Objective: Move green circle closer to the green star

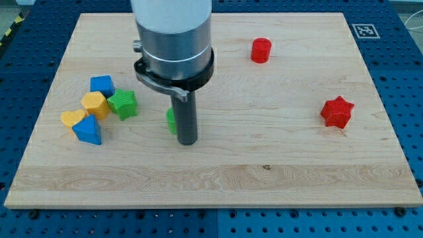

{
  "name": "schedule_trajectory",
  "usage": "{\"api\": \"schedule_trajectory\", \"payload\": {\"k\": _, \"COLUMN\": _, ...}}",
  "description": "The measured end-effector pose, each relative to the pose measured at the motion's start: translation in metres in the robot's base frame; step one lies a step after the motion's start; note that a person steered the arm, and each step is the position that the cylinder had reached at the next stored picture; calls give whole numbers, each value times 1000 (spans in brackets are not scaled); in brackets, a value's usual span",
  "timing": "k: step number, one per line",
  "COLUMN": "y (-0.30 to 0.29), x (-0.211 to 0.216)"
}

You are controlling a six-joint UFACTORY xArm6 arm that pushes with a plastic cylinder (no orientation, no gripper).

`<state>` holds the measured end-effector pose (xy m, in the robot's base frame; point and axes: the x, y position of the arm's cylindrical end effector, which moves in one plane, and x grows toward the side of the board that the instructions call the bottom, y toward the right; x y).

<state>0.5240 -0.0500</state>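
The green circle sits near the board's middle-left, mostly hidden behind my rod; only its left edge shows. My tip rests on the board just right of and slightly below the circle, touching or nearly touching it. The green star lies to the view's left of the circle, about a block's width away, at the right edge of a cluster of blocks.
The cluster at the left holds a blue cube, a yellow hexagon-like block, a yellow heart and a blue triangle. A red cylinder stands at the top; a red star at the right. The wooden board ends on all sides.
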Motion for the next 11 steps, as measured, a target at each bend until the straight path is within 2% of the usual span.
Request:
{"api": "schedule_trajectory", "payload": {"k": 2, "y": -12, "x": 4}}
{"api": "schedule_trajectory", "payload": {"k": 5, "y": 40, "x": 3}}
{"api": "schedule_trajectory", "payload": {"k": 8, "y": 14, "x": -32}}
{"api": "schedule_trajectory", "payload": {"k": 11, "y": -23, "x": -32}}
